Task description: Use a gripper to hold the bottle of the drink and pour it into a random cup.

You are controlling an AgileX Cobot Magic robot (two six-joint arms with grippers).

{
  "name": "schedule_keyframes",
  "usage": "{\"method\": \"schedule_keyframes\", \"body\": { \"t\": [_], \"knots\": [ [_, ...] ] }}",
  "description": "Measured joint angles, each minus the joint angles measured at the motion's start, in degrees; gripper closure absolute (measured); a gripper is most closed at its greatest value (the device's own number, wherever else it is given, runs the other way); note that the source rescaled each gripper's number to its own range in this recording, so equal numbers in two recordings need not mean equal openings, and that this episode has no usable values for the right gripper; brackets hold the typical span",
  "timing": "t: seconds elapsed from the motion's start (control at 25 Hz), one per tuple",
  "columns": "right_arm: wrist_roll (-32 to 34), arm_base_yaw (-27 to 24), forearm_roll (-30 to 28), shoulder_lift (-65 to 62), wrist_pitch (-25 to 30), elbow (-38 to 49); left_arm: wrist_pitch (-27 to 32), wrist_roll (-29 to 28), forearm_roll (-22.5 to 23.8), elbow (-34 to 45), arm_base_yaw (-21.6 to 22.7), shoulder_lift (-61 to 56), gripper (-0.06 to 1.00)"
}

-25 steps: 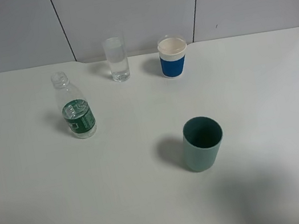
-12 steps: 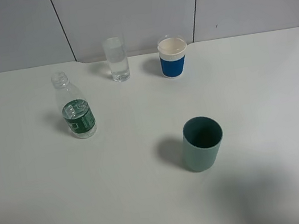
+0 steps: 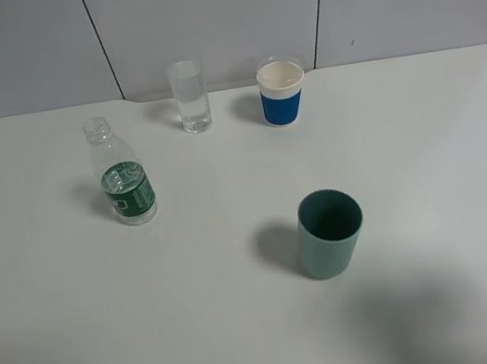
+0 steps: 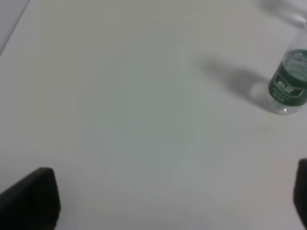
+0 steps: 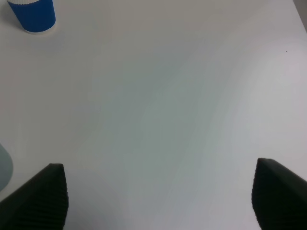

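Bottle of the drink (image 3: 124, 181) upright, untouched; left gripper (image 4: 168, 201) & right gripper (image 5: 160, 194) both spread wide.

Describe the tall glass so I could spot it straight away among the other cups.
Look along the far edge of the white table, near the wall. The glass stands there left of the white paper cup with a blue band. It alone is clear, narrow and straight-sided; the grey-green cup sits nearer.

Bare table (image 3: 80, 324) round bottle (image 3: 125, 179); glass (image 3: 190, 95) well apart behind.
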Motion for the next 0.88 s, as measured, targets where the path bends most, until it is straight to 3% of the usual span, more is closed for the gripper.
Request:
{"method": "schedule_keyframes", "body": {
  "t": [0.88],
  "knots": [
    [0.0, 0.0, 0.0, 0.0, 0.0, 0.0, 0.0, 0.0, 0.0, 0.0, 0.0, 0.0, -0.06]
  ]
}}
